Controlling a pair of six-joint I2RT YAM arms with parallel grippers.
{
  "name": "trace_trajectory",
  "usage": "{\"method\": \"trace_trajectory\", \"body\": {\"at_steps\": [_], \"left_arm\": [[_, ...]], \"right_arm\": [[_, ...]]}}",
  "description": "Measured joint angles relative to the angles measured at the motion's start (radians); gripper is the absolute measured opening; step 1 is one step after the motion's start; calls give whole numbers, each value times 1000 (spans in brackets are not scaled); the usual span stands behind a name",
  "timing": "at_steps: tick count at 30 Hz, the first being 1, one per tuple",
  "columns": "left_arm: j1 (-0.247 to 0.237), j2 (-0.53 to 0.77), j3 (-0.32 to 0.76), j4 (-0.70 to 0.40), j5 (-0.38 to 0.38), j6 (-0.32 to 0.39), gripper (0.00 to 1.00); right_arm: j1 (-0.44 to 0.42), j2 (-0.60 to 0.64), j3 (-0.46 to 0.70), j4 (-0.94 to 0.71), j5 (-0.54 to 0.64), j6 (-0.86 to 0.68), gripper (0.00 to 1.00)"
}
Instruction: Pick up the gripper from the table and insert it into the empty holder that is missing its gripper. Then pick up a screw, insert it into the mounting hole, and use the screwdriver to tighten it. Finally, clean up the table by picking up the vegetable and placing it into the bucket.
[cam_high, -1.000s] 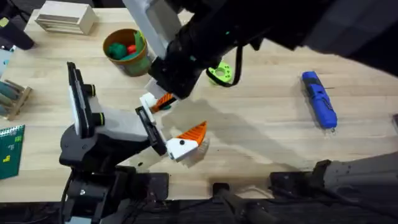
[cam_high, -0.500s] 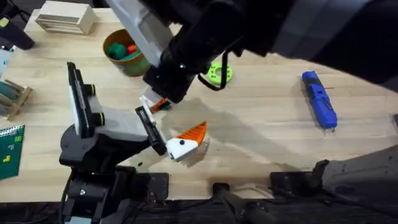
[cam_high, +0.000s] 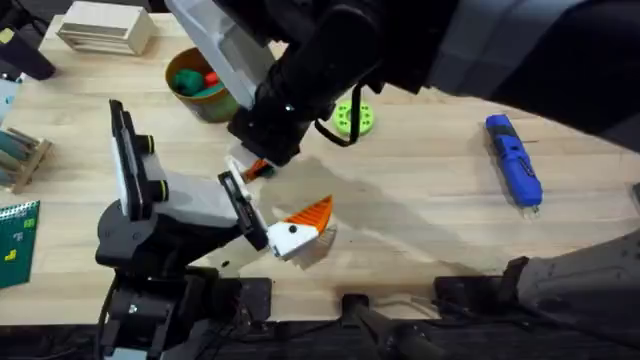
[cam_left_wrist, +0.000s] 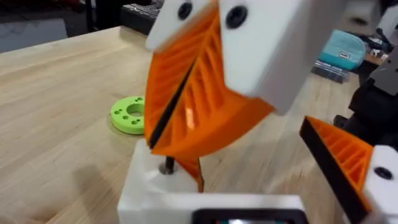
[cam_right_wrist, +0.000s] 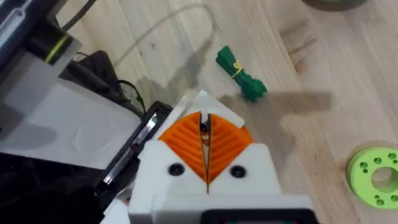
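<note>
My right gripper reaches across from the upper right and is shut on a small dark screw, its orange ribbed pads pressed together. The screw tip touches the white holder block on my left arm's finger mount. An orange fin, the gripper, stands in that block. My left gripper is open, its other orange finger well apart. The dark-green vegetable lies on the table beside the holder. The blue screwdriver lies at the right. The bucket stands at the back left.
A round bright-green disc lies behind the holder, partly under the right arm. A beige box sits at the back left, and a green card and a small rack at the left edge.
The right arm has shifted slightly left and toward the front over the holder, uncovering more of the green disc. The left arm has not moved.
</note>
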Motion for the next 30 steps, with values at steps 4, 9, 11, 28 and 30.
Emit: {"method": "trace_trajectory", "body": {"at_steps": [4, 9, 11, 28, 30], "left_arm": [[0, 0, 0, 0, 0, 0, 987], [0, 0, 0, 0, 0, 0, 987], [0, 0, 0, 0, 0, 0, 987], [0, -1, 0, 0, 0, 2, 987], [0, -1, 0, 0, 0, 2, 987]], "right_arm": [[0, 0, 0, 0, 15, 0, 7], [1, 0, 0, -2, 22, 0, 7], [1, 0, 0, -1, 23, 0, 7], [3, 0, 0, -13, 49, 0, 7], [3, 0, 0, -14, 48, 0, 7]]}}
